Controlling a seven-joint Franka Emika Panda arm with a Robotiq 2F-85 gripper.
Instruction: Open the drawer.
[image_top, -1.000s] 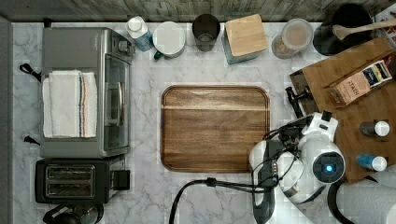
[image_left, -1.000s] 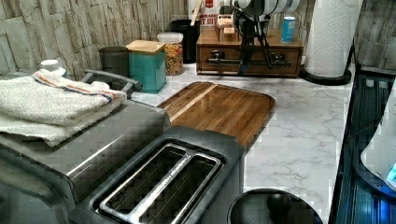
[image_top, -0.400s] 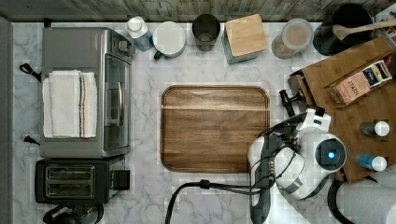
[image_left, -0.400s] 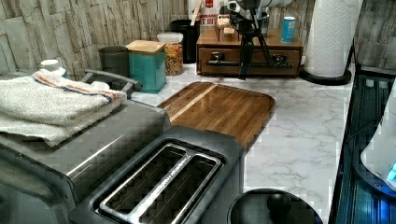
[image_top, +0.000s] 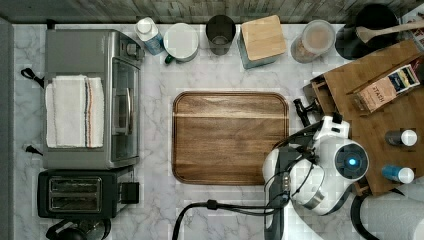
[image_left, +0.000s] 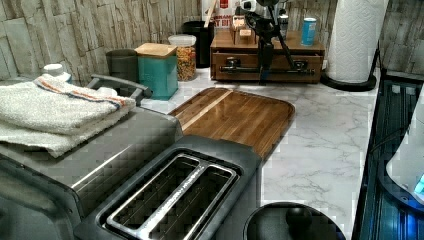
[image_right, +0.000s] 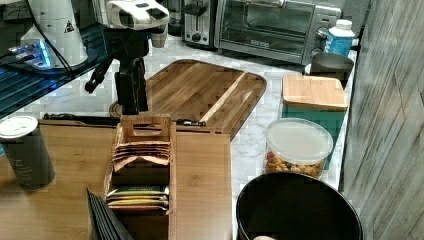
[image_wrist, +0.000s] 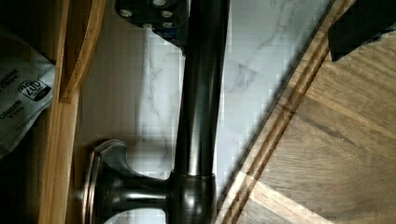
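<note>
Drawer (image_left: 267, 61) wood is stiff and slides; my gripper (image_left: 265, 75) is open around its hard, smooth bar handle (image_wrist: 198, 93).

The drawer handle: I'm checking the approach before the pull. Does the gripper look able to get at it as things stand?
Probably yes. In the left view the gripper hangs right at the black bar handle on the drawer front, with nothing between them. The cutting board lies flat below, out of the way.
</note>
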